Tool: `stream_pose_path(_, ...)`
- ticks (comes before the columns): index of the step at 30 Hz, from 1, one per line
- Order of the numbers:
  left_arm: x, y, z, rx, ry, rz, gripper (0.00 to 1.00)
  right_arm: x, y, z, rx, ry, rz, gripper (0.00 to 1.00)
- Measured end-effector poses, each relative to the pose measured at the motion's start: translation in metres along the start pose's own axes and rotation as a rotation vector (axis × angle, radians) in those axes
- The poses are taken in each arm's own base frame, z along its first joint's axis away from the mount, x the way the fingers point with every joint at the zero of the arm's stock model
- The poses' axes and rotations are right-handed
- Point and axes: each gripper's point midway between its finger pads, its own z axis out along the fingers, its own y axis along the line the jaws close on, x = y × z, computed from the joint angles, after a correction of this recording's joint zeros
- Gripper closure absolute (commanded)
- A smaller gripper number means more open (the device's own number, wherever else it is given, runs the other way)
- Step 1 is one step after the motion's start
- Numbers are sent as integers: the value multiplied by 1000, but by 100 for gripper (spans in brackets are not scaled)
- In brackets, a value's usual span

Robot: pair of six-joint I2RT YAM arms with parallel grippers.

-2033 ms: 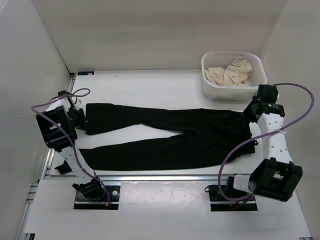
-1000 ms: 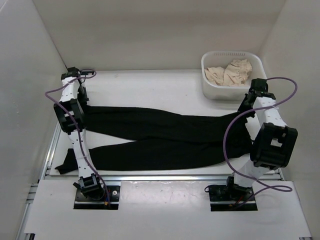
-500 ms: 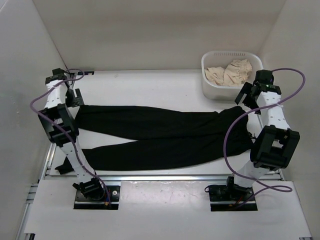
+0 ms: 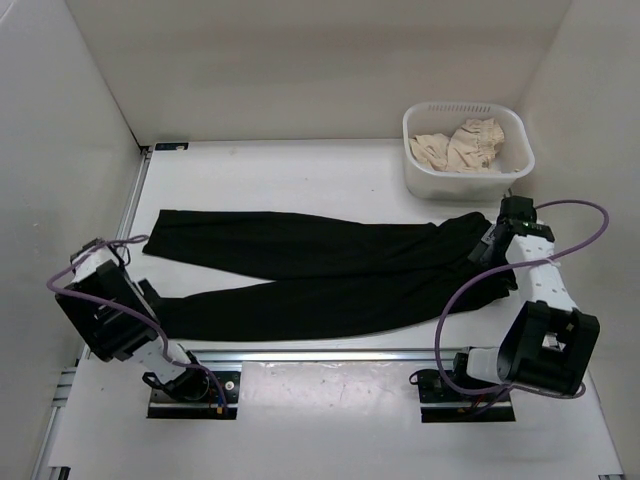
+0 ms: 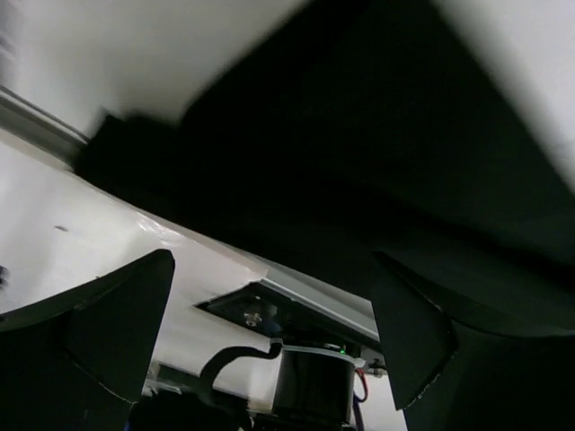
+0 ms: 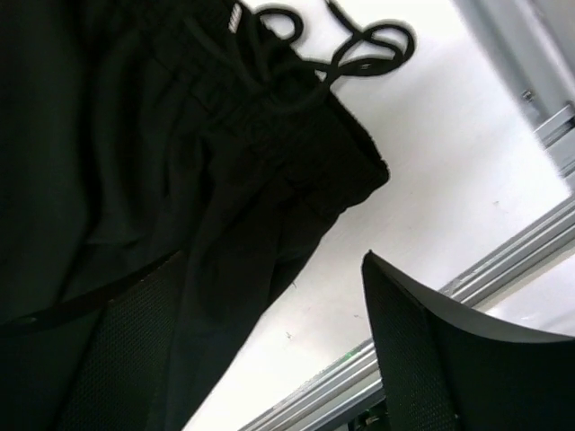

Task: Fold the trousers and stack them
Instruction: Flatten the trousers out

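The black trousers (image 4: 330, 270) lie flat across the table, with both legs stretched to the left and the waist at the right. My left gripper (image 4: 147, 295) hangs open by the near leg's cuff at the front left. In the left wrist view the left gripper (image 5: 269, 314) holds nothing and the trousers (image 5: 359, 135) fill the top. My right gripper (image 4: 491, 248) is over the waist end. In the right wrist view the right gripper (image 6: 278, 332) is open above the edge of the trousers' waist end, with one finger over the cloth.
A white basket (image 4: 418, 172) with a beige cloth (image 4: 460, 145) stands at the back right, just beyond the waistband. White walls close in the left, back and right sides. A metal rail (image 4: 330, 353) runs along the table's front edge.
Both grippers have opened and let go of the trousers, which now lie flat. The left arm has pulled back from the far left to the near left. The right gripper has dropped toward the waist.
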Motion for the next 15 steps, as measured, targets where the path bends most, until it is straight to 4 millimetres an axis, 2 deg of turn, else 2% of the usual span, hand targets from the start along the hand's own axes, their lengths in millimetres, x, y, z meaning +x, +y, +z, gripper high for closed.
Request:
stream_pose_path(2, 21, 4, 14, 3, 53, -28, 0, 7, 1, 10, 6, 25, 7, 22)
stream_pose_path(4, 35, 6, 25, 5, 79, -51, 0, 10, 2, 19, 8, 34, 20, 35)
stream_pose_path(5, 38, 6, 29, 7, 82, -57, 0, 10, 2, 22, 10, 37, 28, 42)
stream_pose_path(6, 39, 6, 30, 12, 84, -63, 1, 13, 2, 26, 16, 47, 39, 62)
stream_pose_path(8, 39, 6, 30, 19, 79, -74, 22, 18, 1, 32, 33, 73, 56, 77)
stream_pose_path(9, 39, 5, 31, 30, 77, -77, 41, 21, -1, 34, 44, 87, 67, 83)
stream_pose_path(10, 39, 3, 31, 38, 75, -85, 43, 24, -2, 35, 52, 100, 72, 94)
stream_pose_path(11, 39, 2, 32, 42, 72, -79, 41, 27, -4, 36, 62, 109, 79, 97)
stream_pose_path(12, 39, 2, 32, 44, 73, -77, 34, 31, -7, 35, 70, 116, 91, 97)
stream_pose_path(13, 40, 2, 31, 45, 73, -76, 12, 35, -11, 34, 80, 124, 101, 99)
stream_pose_path(15, 42, 3, 26, 48, 76, -76, 4, 45, -20, 28, 95, 123, 129, 100)
